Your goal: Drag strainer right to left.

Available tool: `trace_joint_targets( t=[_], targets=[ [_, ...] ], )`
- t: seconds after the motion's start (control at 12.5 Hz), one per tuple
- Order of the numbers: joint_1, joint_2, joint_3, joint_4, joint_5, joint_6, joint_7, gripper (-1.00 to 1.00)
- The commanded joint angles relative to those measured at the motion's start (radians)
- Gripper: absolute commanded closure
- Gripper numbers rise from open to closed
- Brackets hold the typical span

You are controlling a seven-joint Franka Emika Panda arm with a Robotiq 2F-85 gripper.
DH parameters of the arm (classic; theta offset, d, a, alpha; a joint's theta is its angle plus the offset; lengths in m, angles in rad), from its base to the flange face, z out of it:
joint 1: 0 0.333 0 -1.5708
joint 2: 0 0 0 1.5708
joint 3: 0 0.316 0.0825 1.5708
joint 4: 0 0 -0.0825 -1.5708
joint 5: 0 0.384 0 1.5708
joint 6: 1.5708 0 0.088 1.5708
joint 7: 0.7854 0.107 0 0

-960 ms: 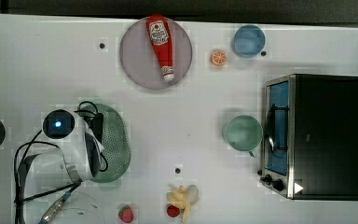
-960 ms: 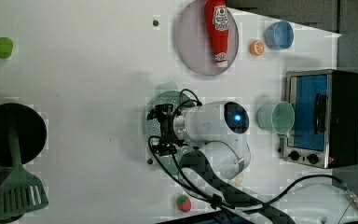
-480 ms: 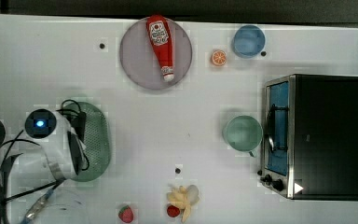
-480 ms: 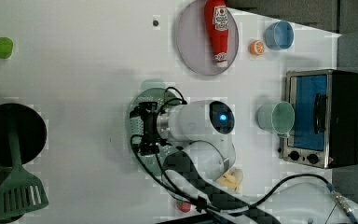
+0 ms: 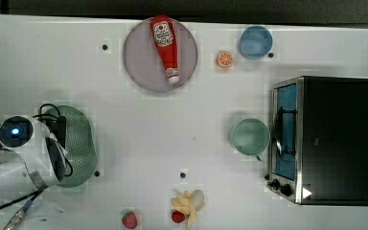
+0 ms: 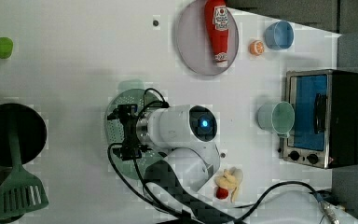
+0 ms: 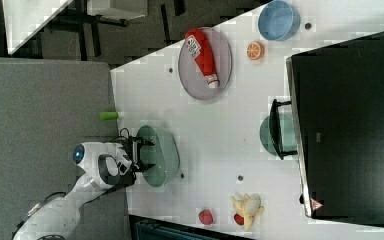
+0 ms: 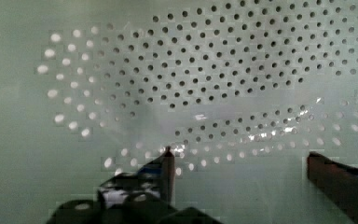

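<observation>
White counter (image 5: 182, 124) surface, top view: the strainer (image 5: 79, 143), a pale mint oval of perforated plastic, lies near the top view's left edge, partly under the arm.

Left view: the gripper (image 6: 127, 132) sits inside the strainer bowl.

Right view: the strainer lies at the counter's edge on the right view's left, well apart from the black oven (image 7: 347, 125).

Wrist view: fingers (image 8: 168, 163) stand spread wide over the smooth, hole-dotted floor, gripping nothing.

Judgement: the drag appears finished; the next move calls for lifting straight out without catching the rim.
</observation>
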Motion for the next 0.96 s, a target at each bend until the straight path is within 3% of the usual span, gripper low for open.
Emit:
trace_joint_targets(
  t=[0.08, 0.48, 0.96],
  targets=[
    [0.017, 0.013, -0.008, 0.04, -0.016, 0.016, 0.048, -1.0],
    [0.013, -0.214, -0.119, 0.023, -0.12, -0.22, -0.29, -1.0],
    [-0.013, -0.571, -0.475, 0.058, -0.208, -0.503, -0.864, -1.0]
  ],
)
